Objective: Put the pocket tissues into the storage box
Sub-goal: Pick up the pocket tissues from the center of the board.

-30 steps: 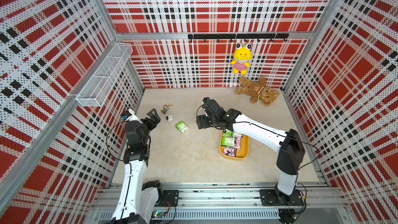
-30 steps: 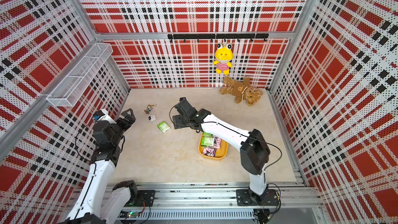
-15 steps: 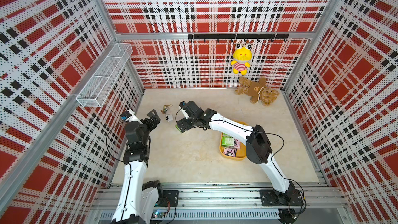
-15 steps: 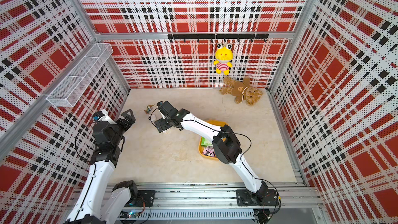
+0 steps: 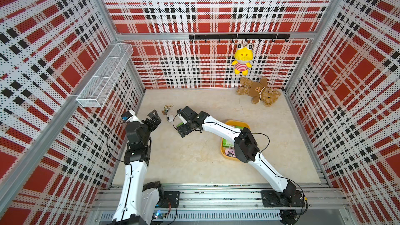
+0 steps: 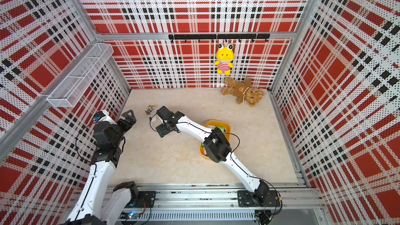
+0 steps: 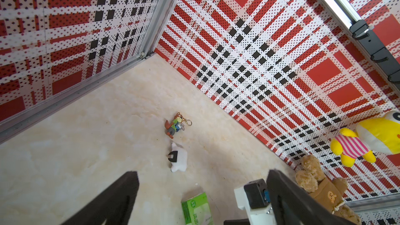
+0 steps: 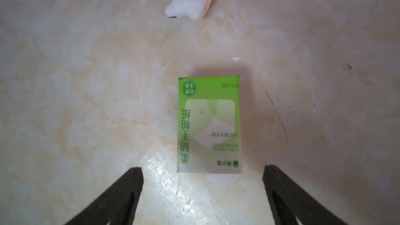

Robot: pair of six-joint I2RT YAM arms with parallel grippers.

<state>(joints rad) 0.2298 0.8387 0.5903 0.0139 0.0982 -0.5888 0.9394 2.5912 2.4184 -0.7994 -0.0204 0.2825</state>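
Several pocket tissues [image 5: 227, 142] lie inside the storage box [image 5: 232, 122].

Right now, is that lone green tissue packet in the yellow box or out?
Out. The green packet lies flat on the bare floor, just ahead of the open right tool, apart from the yellow box.

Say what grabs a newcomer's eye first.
The red, black and white plaid perforated walls dominate, with a yellow frog plush hanging on the back wall above a brown teddy bear. Mid-floor, the right gripper, fingers open, is over a flat green-and-white tissue packet.
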